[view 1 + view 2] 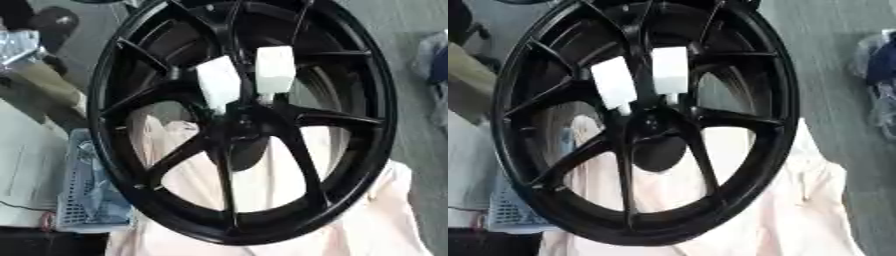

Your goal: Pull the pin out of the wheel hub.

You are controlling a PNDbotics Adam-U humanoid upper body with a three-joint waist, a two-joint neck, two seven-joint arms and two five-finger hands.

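Grey floor (411, 100) fills right side, faint plank lines; pale pink cloth (367, 220) draped over lower centre and right, creased; light blue perforated basket (87, 200) at lower left, clear wrapping inside; white surface (26, 165) beside it at left edge; blue-and-grey bundle (877, 65) on floor at far right; soft, even light.

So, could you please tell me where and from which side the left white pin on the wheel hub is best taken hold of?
Probably by its broad white block head, the only part that stands clear of the black wheel hub; its thin stem goes into the hub below it. Come from the camera side, pinching the head's two long flanks, as the second white pin sits close on its right. Only the tip of my left hand is in view.
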